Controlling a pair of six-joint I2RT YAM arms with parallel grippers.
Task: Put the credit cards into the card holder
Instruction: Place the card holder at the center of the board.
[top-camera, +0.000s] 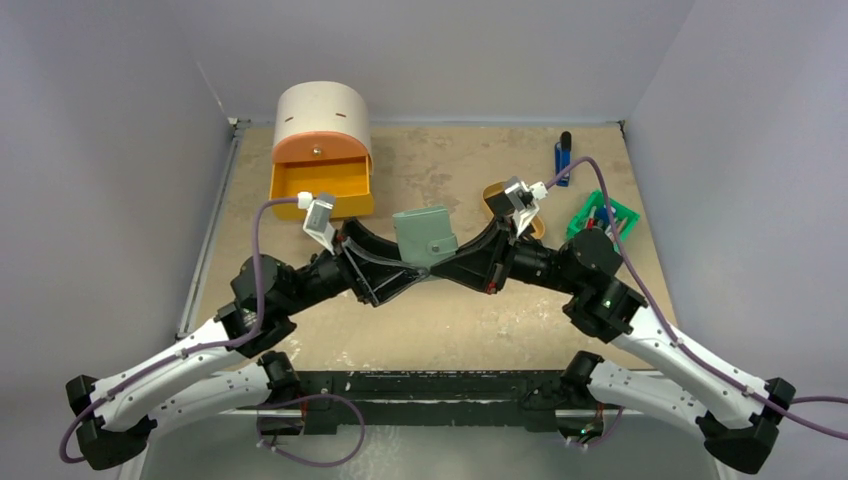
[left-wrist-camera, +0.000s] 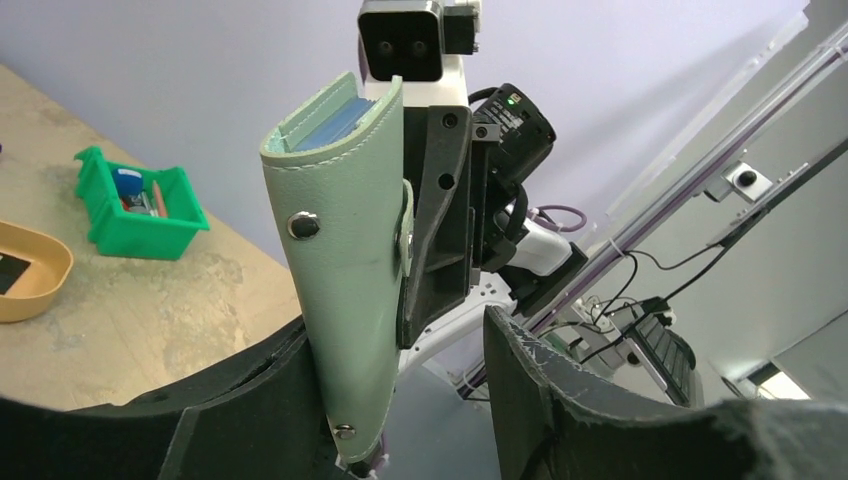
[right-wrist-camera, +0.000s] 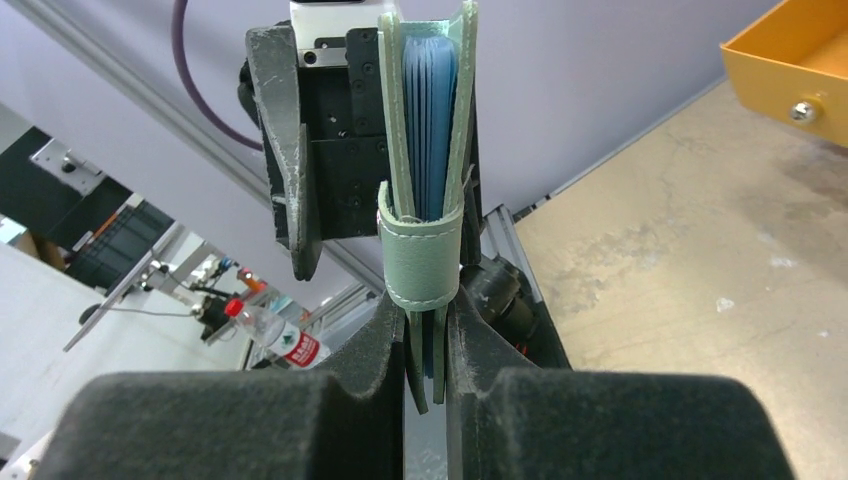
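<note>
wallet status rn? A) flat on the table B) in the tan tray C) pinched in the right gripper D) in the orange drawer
C: the right gripper is shut on the wallet, holding it upright above the table.

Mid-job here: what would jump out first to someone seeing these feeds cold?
The green card holder, held up mid-table: the right end effector is clamped on it, the left end effector open around it. At far left, an orange drawer stands open; a black card lies in the tan tray.
</note>
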